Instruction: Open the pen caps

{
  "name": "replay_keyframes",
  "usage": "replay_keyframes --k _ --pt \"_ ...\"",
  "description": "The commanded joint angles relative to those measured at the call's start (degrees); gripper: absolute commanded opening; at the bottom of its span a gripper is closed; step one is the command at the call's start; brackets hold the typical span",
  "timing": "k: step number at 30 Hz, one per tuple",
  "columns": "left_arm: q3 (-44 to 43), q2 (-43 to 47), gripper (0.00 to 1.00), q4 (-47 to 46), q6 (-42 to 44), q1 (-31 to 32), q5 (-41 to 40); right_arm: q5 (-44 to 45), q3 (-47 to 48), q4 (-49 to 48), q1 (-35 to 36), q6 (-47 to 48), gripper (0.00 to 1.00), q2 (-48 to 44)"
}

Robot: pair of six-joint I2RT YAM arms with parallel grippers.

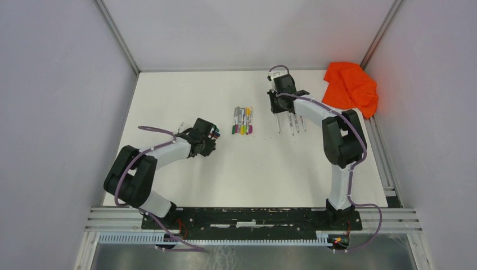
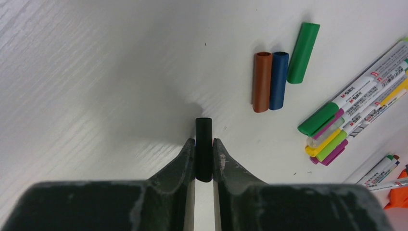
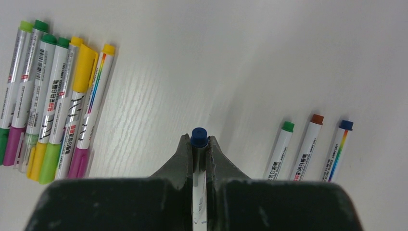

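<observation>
A bunch of capped pens (image 1: 242,120) lies side by side in the middle of the table (image 1: 185,95), and everything else sits around it. To the left of the bunch, the left claw (image 2: 204,144) is closed tight on a black cap (image 2: 203,126). It grips the cap's lower half, so the upper end pokes out past the fingertips. Between that claw and the bunch lie three loose caps: a brown cap (image 2: 262,82) touching a blue cap (image 2: 279,79), and a green cap (image 2: 303,53) just beside them, tilted.

To the right of the bunch, the right claw (image 3: 198,145) is pinched shut on a pen (image 3: 198,136) with a blue end (only that end and a strip of white barrel show between the fingers). Further right of the bunch lie three more pens (image 3: 308,144) in a row, close together but apart. Well beyond them, in the far corner, is an orange cloth (image 1: 351,87).
</observation>
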State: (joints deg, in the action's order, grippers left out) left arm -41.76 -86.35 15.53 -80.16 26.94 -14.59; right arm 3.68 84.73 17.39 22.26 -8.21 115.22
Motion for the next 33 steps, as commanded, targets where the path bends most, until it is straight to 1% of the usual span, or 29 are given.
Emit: replay_keyframes --k 1,8,17,21,25,27,33 --pt "-3.03 -3.04 0.02 -1.58 -1.09 -1.72 2.5 1.8 3.06 2.0 -0.8 1.41 0.01 1.4" --pt "-4.62 -5.67 0.04 -1.54 -0.58 -2.63 2.77 1.94 2.64 2.61 -1.45 2.03 0.03 2.66" --pt "-5.24 -7.87 0.1 -0.05 0.17 -3.57 2.64 1.51 0.8 1.86 -2.35 2.21 0.15 3.23" --pt "-4.76 -7.79 0.14 0.64 0.18 -3.86 2.23 1.24 0.62 1.87 -2.57 2.14 0.19 3.43" --pt "-4.35 -7.37 0.23 1.81 0.33 -4.18 1.07 1.19 0.02 1.69 -2.92 2.11 0.23 3.32" --pt "-4.22 -7.23 0.3 2.04 0.5 -4.3 0.73 1.09 -0.26 1.66 -2.95 2.13 0.25 3.26" --pt "-4.17 -7.21 0.41 3.08 1.38 -4.43 -0.31 0.71 -0.88 1.29 -3.08 1.9 0.28 3.16"
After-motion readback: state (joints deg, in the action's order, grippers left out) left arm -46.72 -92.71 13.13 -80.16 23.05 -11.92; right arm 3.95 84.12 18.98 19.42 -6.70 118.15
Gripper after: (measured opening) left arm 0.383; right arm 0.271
